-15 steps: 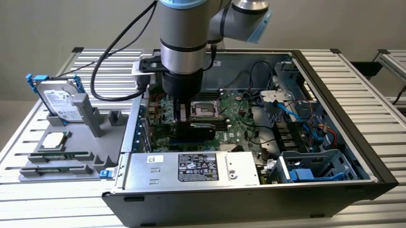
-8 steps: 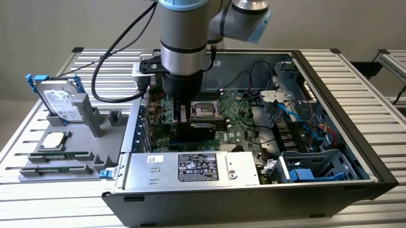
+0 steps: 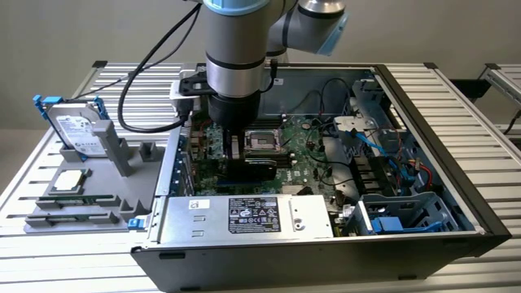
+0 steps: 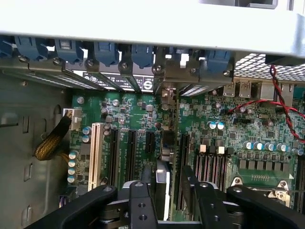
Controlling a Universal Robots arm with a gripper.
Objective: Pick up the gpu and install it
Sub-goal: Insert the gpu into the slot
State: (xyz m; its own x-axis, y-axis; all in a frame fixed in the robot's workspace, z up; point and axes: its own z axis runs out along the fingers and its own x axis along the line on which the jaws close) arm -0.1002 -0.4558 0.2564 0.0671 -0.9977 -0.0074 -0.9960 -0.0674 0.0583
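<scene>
Worktop [image 3: 456, 110]: silver aluminium profile with long parallel slats and dark grooves between them, running across the exterior view. Black caps [image 3: 99, 63] sit on its two far corners. A second slatted worktop [image 3: 506, 76] of the same make stands just beside it at the exterior view's right, with a narrow gap between the two. A dark cable [image 3: 514, 122] hangs near its front edge. Wall [image 3: 97, 30] behind: plain, matt, grey-beige. Floor [image 3: 14, 152], seen past the worktop edge at the exterior view's left: pale beige, plain. Light: even and diffuse, soft shadows, mild sheen on the slats.
</scene>
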